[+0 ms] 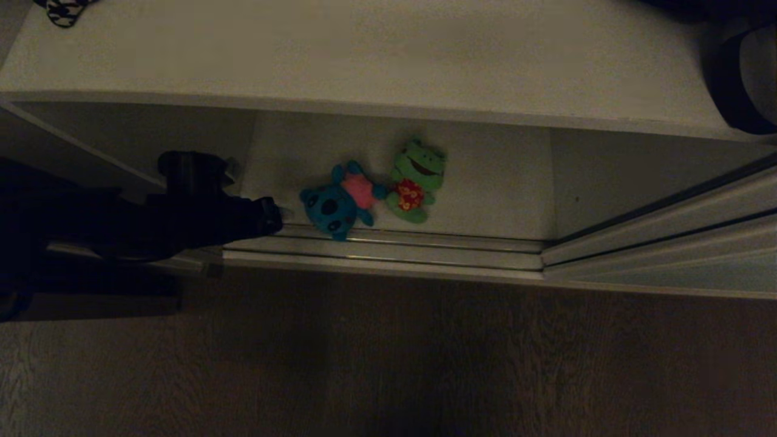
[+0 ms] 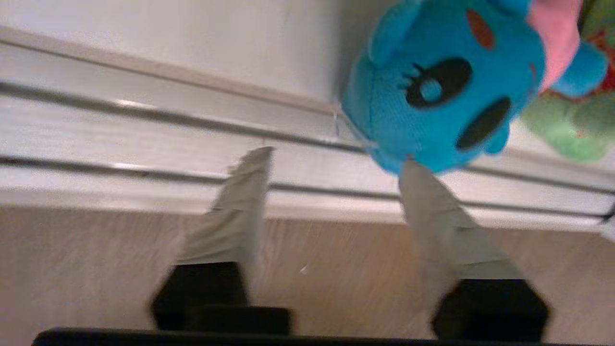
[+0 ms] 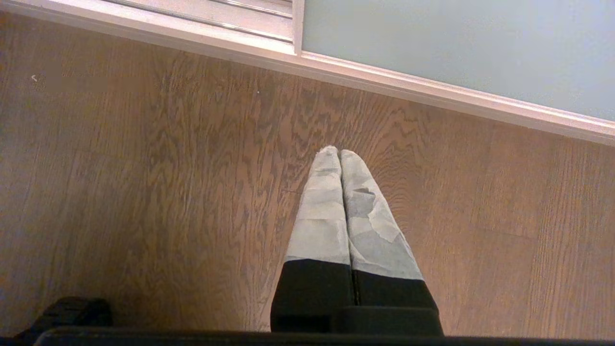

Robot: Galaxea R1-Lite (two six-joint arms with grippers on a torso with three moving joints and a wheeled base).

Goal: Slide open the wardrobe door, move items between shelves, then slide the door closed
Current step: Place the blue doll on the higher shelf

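Two items lie side by side on the white lower shelf (image 1: 485, 188): a teal-blue soft toy (image 1: 331, 209) with a pink belly, and a green frog toy (image 1: 416, 179) with a red mark. My left gripper (image 1: 280, 215) reaches in from the left, low over the floor rail (image 1: 394, 249). It is open (image 2: 334, 161), with nothing between its fingers. One fingertip (image 2: 408, 168) is at the edge of the teal toy's head (image 2: 432, 96), and the green toy (image 2: 571, 129) lies behind. The sliding wardrobe door (image 1: 680, 243) stands slid to the right. My right gripper (image 3: 338, 153) hangs shut over the wooden floor, near the door panel (image 3: 456, 48).
A wide white upper shelf (image 1: 364, 54) juts out above the toys. A black-and-white patterned thing (image 1: 64, 11) sits at its far left and a dark round object (image 1: 746, 79) at its right end. Brown wooden floor (image 1: 388, 352) lies in front of the rail.
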